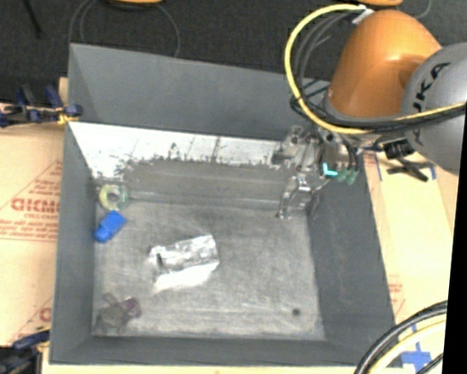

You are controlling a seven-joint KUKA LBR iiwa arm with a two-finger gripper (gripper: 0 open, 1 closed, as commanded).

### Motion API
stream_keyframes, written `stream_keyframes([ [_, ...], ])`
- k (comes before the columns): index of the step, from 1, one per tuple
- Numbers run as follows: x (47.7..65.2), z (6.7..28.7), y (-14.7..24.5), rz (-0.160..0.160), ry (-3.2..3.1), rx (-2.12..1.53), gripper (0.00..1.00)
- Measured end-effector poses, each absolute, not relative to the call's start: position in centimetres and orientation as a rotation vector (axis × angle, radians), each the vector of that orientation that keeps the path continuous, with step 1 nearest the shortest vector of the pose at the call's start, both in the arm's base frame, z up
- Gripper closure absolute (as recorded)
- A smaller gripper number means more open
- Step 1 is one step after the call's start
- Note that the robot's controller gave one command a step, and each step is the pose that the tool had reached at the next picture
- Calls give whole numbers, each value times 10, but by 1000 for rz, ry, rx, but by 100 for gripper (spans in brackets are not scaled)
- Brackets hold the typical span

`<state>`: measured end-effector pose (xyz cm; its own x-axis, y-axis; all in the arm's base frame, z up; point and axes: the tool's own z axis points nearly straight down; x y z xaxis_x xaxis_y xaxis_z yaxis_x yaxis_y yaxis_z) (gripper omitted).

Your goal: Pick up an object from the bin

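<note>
At about 2 o'clock on the floor of the grey bin (337, 258), close against the back wall and near the right-hand wall, the jaws are seen hanging below the arm (443, 95) and its orange cover (377, 60). They are set over bare, scuffed floor. How far they are parted cannot be told, because the metal tips merge with the scratched wall behind them. No thing can be made out between them.

The nearest thing is a crumpled silver-and-white wrapper (184, 261), which lies a little left of the floor's middle. From the jaws it is found toward 8 o'clock, well apart from them and touched by neither tip. It is spread flat, with its shiny part uppermost and a white fold below.

Three smaller things are ranged along the left wall, farther still from the jaws. A pale green ring (113, 196) is seen at 9 o'clock from the jaws, in the back left corner, at the foot of the wall. Just beneath it, near but apart, a small blue block (108, 227) is laid at a tilt. In the front left corner, toward 8 o'clock from the jaws and beyond the wrapper, a dull grey-purple lump (119, 311) is found. Its shape is hard to read against the floor.

A small dark speck (295, 313) is seen on the floor at 6 o'clock from the jaws, near the front edge.
</note>
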<state>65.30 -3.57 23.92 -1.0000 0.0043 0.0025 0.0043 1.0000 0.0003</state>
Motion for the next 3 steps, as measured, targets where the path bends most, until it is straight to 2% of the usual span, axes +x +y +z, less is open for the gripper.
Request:
stream_keyframes([
  [1,622,121,25,-1,-3120,337,0],
  [2,541,99,78,-3,-3141,223,0],
  [3,543,99,76,-1,-3144,222,100],
])
